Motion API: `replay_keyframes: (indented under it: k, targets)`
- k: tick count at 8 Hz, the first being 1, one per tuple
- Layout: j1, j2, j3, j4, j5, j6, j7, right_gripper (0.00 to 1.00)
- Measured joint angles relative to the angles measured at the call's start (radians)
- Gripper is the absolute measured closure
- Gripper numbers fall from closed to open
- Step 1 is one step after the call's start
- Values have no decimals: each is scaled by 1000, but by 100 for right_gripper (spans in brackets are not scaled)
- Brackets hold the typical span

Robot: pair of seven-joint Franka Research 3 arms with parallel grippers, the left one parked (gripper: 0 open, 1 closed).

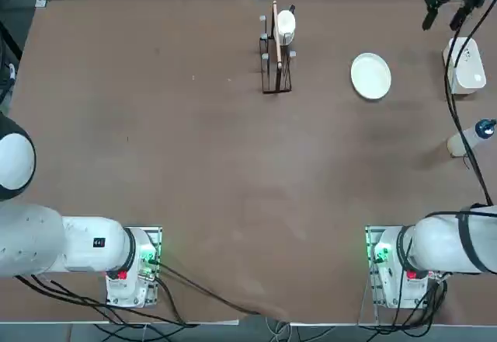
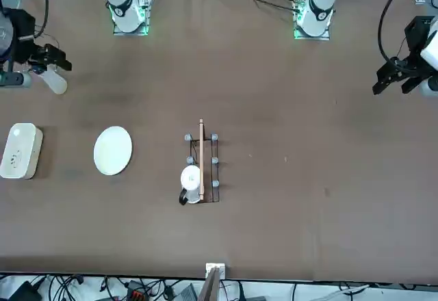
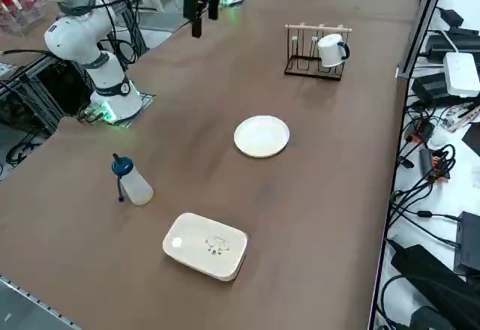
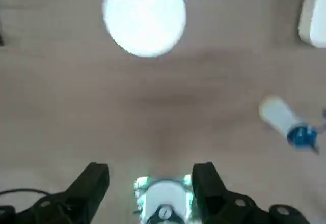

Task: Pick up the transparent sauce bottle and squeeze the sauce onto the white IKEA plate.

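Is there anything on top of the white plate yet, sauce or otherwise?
Nothing shows on the white plate: its surface looks bare, no sauce. The sauce bottle stands apart from it, capped. The right gripper hangs open, high above the table, empty.

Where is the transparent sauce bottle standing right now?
In the right side view the transparent sauce bottle stands upright near the table's left edge, between the right arm's base and the white rounded container, apart from the white plate.
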Motion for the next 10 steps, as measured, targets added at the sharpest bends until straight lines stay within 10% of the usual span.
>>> replay_keyframes:
  k: [10]
  targets:
    - [118,296,16,-84,-518,-142,1189,0]
